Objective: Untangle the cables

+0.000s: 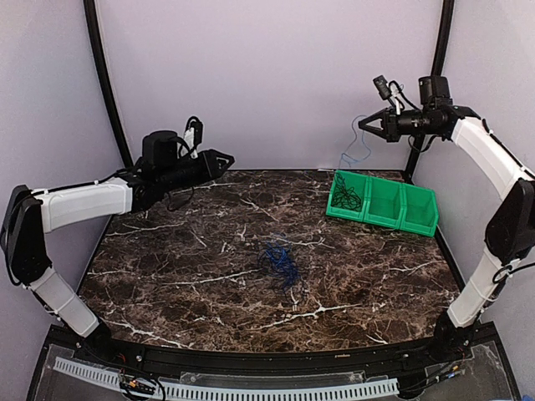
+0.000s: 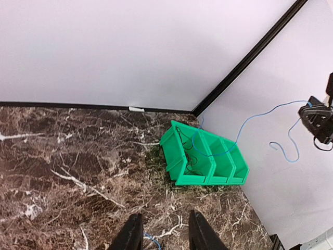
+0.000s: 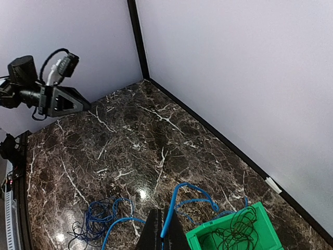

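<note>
A clump of thin blue and black cables (image 1: 278,261) lies near the middle of the marble table; it also shows in the right wrist view (image 3: 99,219). My right gripper (image 1: 365,125) is raised high at the back right and shut on one blue cable (image 1: 358,150) that hangs toward the bin. In the right wrist view the gripper (image 3: 163,237) pinches the blue cable (image 3: 169,213). My left gripper (image 1: 226,159) is open and empty, held above the table's back left. In the left wrist view it (image 2: 165,237) has a bit of blue cable (image 2: 151,239) below it.
A green three-compartment bin (image 1: 418,219) stands at the back right. Its left compartment holds loose black cables (image 1: 347,196), which also show in the right wrist view (image 3: 239,229). Walls close in the back and both sides.
</note>
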`<state>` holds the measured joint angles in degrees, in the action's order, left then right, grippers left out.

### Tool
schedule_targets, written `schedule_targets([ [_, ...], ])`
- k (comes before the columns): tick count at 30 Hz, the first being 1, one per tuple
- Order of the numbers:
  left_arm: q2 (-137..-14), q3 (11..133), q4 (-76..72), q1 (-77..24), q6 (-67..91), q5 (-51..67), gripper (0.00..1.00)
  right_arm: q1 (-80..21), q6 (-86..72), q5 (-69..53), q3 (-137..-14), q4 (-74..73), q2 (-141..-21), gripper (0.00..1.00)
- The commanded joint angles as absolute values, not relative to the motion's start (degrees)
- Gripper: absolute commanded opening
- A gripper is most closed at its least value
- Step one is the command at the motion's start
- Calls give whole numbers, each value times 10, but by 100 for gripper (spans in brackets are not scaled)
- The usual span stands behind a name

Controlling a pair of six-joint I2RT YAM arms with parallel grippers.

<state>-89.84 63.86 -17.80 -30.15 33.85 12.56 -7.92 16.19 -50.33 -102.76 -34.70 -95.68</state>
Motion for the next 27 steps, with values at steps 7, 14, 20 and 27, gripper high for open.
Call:
schedule_targets([
  [7,-885,609,-149,-301,234,99,34,-24,156,-434,-981,-316,-962,0],
  [14,-865,600,-151,-301,226,113,35,22,152,-416,-942,-300,-974,0],
  [20,-854,598,-146,-301,210,100,36,44,136,-439,-942,-298,-989,0],
  [27,-856,598,-143,-301,202,93,37,44,128,-491,-969,-313,-960,0],
])
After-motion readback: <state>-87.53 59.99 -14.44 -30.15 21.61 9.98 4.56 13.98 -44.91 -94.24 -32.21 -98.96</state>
